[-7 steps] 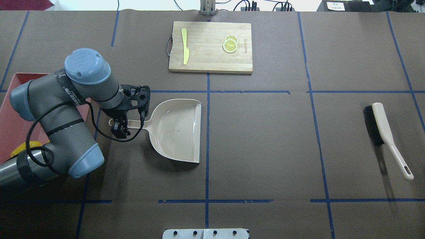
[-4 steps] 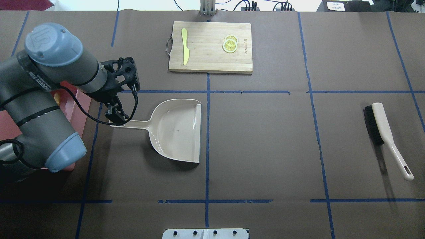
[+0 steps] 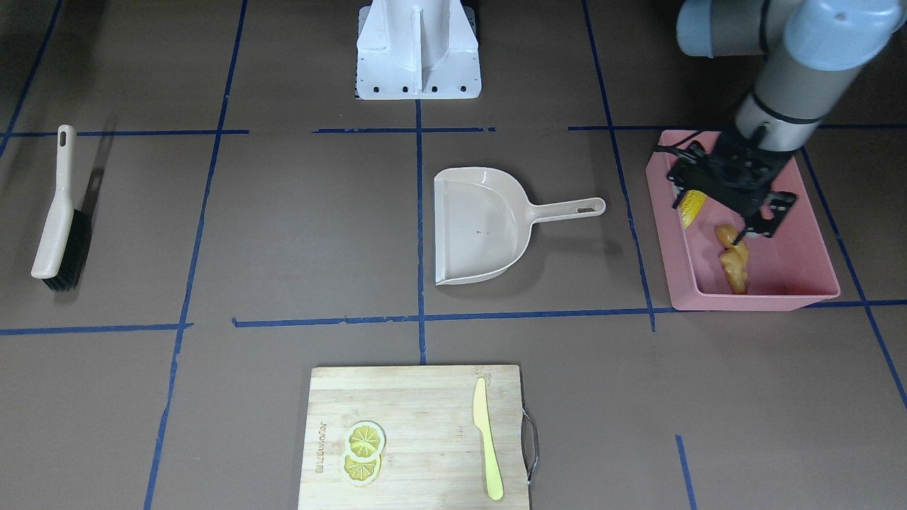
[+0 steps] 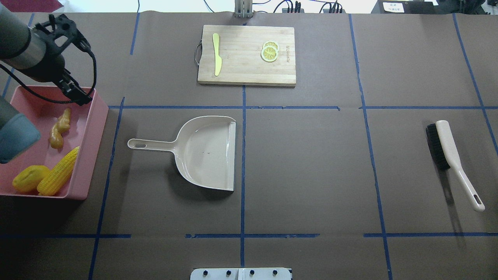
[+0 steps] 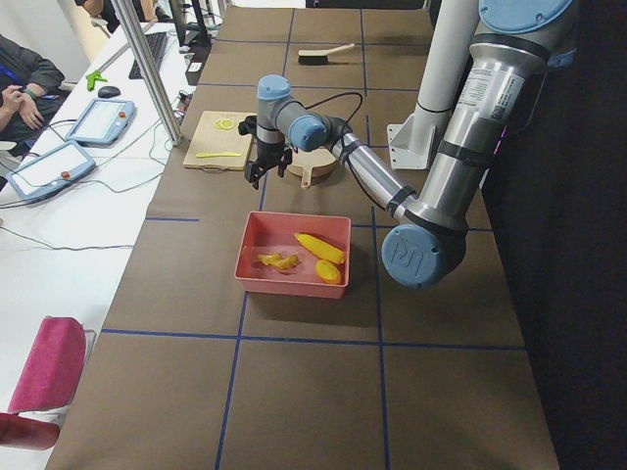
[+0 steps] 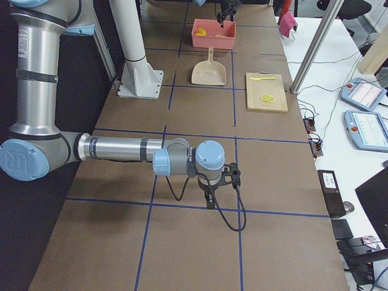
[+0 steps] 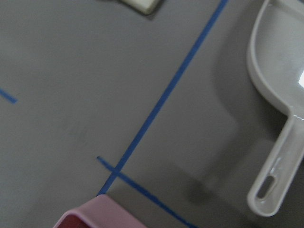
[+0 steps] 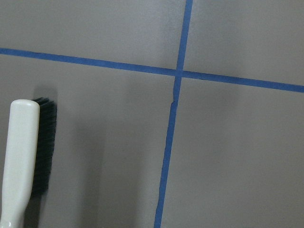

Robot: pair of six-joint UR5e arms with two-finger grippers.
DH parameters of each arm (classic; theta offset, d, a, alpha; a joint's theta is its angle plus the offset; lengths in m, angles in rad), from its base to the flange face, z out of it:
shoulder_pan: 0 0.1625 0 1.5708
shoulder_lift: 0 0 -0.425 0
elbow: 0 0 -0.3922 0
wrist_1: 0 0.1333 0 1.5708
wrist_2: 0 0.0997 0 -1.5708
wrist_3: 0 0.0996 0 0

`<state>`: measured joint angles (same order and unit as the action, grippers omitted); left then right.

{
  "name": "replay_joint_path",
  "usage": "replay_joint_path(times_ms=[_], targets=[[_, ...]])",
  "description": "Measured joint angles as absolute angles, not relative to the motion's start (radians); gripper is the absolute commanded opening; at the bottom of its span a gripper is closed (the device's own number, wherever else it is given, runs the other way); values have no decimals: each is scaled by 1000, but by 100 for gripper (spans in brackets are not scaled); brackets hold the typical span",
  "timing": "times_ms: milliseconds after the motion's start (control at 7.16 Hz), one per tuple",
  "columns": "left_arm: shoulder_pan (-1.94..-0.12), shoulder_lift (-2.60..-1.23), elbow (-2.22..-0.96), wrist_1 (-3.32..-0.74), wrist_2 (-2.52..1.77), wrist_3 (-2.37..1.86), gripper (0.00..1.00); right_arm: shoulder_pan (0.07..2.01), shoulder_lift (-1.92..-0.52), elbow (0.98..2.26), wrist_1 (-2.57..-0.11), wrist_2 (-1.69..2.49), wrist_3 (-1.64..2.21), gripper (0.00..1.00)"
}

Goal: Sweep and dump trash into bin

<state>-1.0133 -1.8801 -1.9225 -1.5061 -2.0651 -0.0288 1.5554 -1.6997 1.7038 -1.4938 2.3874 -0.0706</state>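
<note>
The pink bin [image 4: 97, 136] sits at the left end of the worktop [image 4: 311, 175]. Inside it lie the yellow corn cob [image 4: 58, 171], the small yellow potato lump [image 4: 29, 178] touching it, and the knobbly ginger root [image 4: 60, 126] a little apart. The left hand [image 4: 78, 95] hangs over the bin's far corner and holds nothing that I can see (I cannot tell how wide it is open). The beige dustpan [image 4: 206, 151] lies flat near the bin. The right hand [image 6: 209, 203] hangs low over the worktop's other end, and I cannot tell if it is open.
</note>
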Motion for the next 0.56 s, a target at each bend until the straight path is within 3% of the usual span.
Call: replay_joint_path(times_ms=[558], targets=[[-1224,-1697,-1829,-1501,-2094,-63,100,1555,-1683,1707,-1494,2394,-69,100]])
